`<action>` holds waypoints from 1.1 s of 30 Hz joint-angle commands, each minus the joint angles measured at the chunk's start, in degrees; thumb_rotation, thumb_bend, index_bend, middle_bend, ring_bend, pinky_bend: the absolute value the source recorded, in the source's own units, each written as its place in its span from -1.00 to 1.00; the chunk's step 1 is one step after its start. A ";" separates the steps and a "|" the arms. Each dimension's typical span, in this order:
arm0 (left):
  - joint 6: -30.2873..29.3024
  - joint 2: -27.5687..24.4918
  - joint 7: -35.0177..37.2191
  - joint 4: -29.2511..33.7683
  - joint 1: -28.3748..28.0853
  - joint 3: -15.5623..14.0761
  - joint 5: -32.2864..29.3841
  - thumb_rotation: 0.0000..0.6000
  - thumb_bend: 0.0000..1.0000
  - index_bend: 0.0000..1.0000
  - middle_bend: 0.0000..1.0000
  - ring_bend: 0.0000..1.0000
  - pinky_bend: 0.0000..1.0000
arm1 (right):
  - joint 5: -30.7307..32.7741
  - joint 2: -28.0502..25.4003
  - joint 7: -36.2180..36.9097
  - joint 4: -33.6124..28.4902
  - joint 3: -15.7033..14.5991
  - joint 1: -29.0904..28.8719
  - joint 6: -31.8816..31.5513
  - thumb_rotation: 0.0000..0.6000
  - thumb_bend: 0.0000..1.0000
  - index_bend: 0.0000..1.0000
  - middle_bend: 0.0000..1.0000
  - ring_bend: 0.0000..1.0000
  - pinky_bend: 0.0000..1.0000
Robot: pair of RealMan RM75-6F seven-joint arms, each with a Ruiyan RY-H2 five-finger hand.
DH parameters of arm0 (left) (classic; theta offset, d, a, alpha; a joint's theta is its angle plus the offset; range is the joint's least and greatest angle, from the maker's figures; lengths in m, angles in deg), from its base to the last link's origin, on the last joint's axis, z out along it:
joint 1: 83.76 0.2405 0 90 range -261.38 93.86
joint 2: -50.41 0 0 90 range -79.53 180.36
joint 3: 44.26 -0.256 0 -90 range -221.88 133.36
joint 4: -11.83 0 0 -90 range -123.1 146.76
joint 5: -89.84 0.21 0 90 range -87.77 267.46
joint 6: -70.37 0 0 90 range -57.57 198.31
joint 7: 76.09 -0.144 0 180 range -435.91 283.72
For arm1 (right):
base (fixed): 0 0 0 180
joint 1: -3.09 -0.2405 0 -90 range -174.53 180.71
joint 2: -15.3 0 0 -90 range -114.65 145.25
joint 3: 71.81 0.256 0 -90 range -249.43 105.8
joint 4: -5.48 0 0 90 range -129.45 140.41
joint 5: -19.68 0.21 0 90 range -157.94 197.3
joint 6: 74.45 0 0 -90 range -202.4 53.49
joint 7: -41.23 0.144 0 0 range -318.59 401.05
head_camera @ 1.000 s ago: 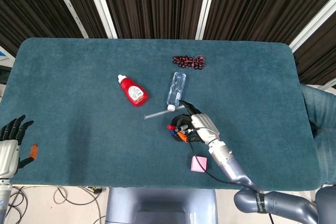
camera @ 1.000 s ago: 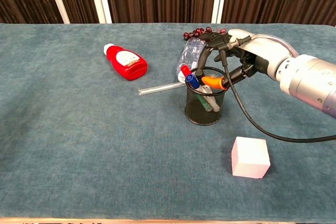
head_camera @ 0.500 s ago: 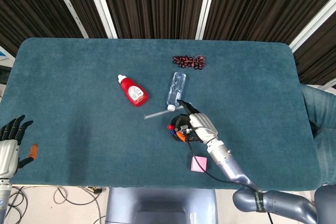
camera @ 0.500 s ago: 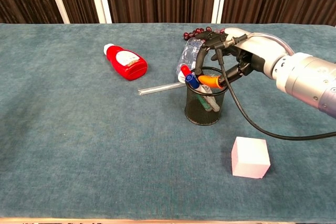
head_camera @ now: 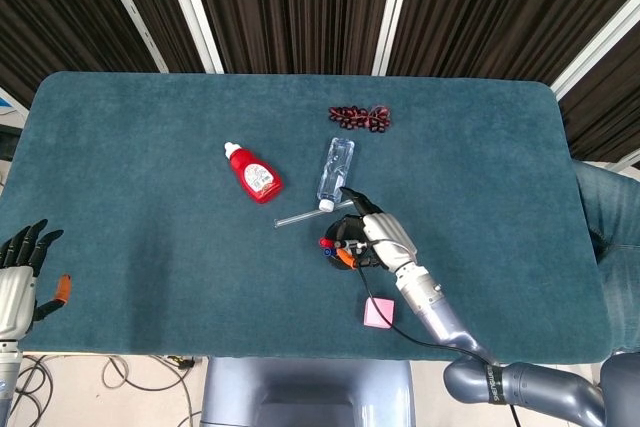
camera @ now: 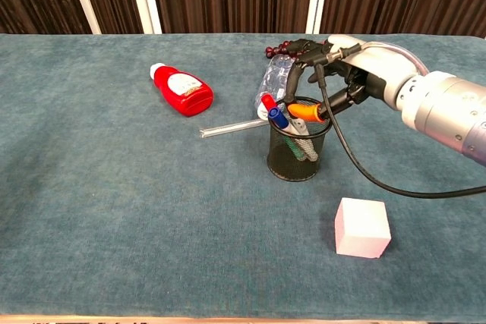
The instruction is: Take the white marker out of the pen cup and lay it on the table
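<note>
Just below the right robot hand, white marker in pen cup

You see a teal table, black mesh pen cup, red bottle, pink cube, dark red beads.

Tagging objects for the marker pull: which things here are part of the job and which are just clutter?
Job:
pen cup, black mesh, markers in it
white marker, in the cup; which one it is I can't tell
right hand, over the cup rim
table

Clutter:
red bottle
clear bottle
clear rod
pink cube
beads
left hand, idle at the table edge
</note>
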 commanded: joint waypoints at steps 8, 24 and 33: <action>0.03 0.01 0.07 -0.01 0.01 -0.03 -0.01 1.00 -0.12 -0.68 -0.94 -0.94 -0.80 | 0.02 -2.38 0.51 -2.17 0.94 0.45 -0.85 1.00 -0.10 0.30 -1.00 -1.00 -0.67; -0.17 0.11 0.00 0.08 0.11 -0.02 0.01 1.00 -0.12 -0.68 -0.94 -0.94 -0.80 | 6.85 -15.97 6.53 -12.90 8.84 2.36 -0.57 1.00 -0.10 0.30 -1.00 -1.00 -0.67; -0.11 0.04 0.19 0.05 0.10 0.02 -0.06 1.00 -0.12 -0.68 -0.94 -0.94 -0.80 | 9.02 -19.14 8.94 -10.24 8.95 3.36 0.87 1.00 -0.10 0.30 -1.00 -1.00 -0.66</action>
